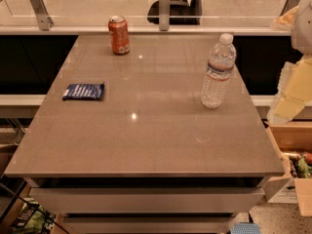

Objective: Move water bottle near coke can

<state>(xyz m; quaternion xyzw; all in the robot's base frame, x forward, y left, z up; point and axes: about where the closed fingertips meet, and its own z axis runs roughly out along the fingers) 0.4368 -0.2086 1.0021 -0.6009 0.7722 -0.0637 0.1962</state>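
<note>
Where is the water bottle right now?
The water bottle stands upright on the right side of the table, across from the coke can at back left; the gripper is at the view's right edge.

Warm, fairly bright indoor light from above, two small glints on the glossy table (146,147), faint reflection of the water bottle (218,72) in its surface, deep shadow underneath, pale hand (292,95) washed out at the right edge

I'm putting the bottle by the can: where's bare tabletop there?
Bare table lies right of the coke can, toward the water bottle, and in front, down to the blue packet. Nothing crowds it. The gripper hangs off the table's right edge.
</note>
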